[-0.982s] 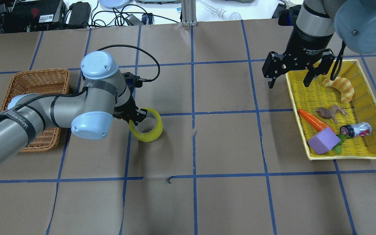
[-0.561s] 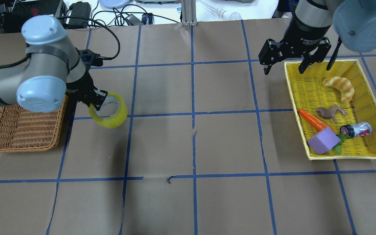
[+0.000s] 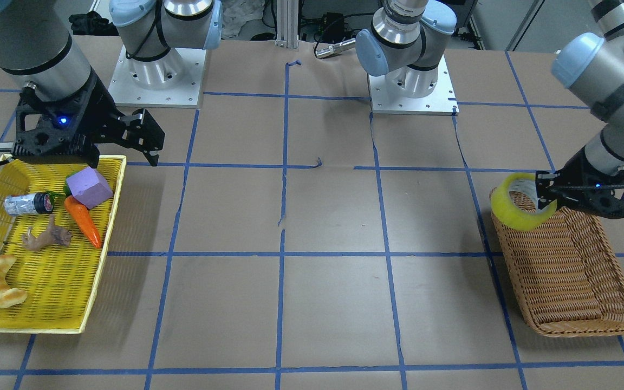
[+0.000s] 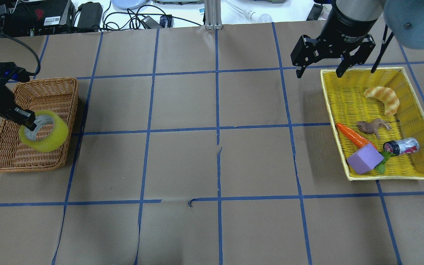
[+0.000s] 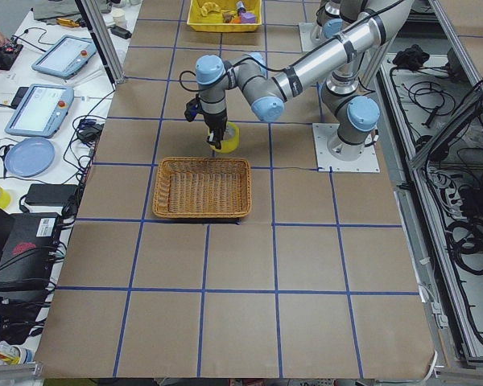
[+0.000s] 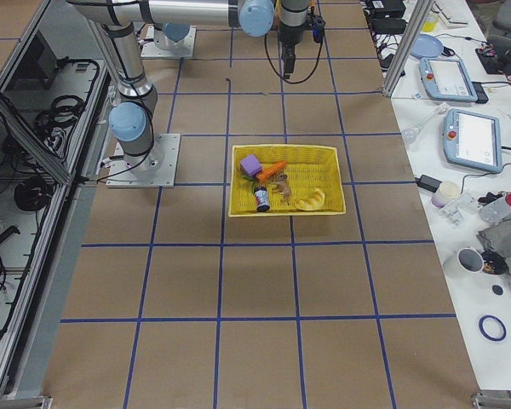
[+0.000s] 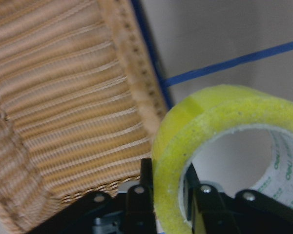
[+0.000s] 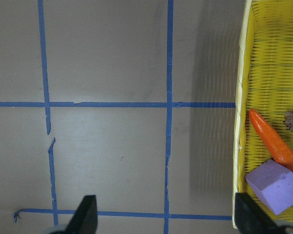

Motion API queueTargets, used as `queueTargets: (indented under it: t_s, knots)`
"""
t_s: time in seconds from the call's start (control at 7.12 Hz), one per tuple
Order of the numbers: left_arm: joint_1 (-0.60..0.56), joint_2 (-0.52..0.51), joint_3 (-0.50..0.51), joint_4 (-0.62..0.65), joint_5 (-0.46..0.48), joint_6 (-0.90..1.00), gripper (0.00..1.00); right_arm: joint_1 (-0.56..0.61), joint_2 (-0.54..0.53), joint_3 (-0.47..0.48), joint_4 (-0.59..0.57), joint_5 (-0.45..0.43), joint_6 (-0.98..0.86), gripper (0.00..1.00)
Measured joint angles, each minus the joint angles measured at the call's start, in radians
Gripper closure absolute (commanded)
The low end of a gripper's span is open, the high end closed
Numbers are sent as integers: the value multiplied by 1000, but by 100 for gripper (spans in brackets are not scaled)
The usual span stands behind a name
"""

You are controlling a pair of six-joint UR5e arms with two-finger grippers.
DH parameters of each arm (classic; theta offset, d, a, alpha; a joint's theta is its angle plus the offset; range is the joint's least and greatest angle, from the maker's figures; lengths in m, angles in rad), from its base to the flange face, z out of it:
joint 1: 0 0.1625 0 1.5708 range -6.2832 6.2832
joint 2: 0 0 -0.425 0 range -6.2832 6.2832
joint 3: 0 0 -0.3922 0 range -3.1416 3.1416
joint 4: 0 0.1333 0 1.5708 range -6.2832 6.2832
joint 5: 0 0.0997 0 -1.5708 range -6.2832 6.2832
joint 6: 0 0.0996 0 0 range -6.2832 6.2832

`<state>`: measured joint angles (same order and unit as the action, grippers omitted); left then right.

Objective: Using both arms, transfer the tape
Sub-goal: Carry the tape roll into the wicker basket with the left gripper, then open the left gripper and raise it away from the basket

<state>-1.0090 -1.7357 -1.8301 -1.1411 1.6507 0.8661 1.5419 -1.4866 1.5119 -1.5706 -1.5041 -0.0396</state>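
The yellow tape roll with its pale core hangs in my left gripper, which is shut on the roll's wall. It is held above the wicker basket, over the basket's inner edge. It shows in the front view and the left wrist view, where one finger is outside the roll and the other inside the core. My right gripper is open and empty, high above the far corner of the yellow tray.
The yellow tray holds a croissant, a carrot, a purple block, a small can and a brown toy animal. Blue tape lines grid the brown paper tabletop. Cables and devices lie beyond the far edge.
My left arm has swung left with the tape, from the middle-left of the table to over the wicker basket. My right gripper has drawn slightly up and away, staying open.
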Motion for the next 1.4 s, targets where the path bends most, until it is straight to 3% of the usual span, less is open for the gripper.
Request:
queueTargets:
  t_s: [0.42,0.56,0.7,0.84,0.98,1.4]
  knots:
    - [84,-95,-4,245,-23,96,97,-5,-3,6,34,-1,-1,0]
    - [87,-138,-4,321,-39,100,86,-6,-5,5,34,3,-1,0]
    - [87,-177,-5,363,-59,99,34,-5,-8,0,35,5,-1,0]
    - [87,-204,-6,378,-72,96,6,-5,-10,-3,35,7,-1,0]
    - [86,-215,-6,383,-78,91,0,-5,-9,-2,36,8,-3,0]
    - [63,-171,11,381,-75,82,0,-9,-8,2,34,8,-9,0]
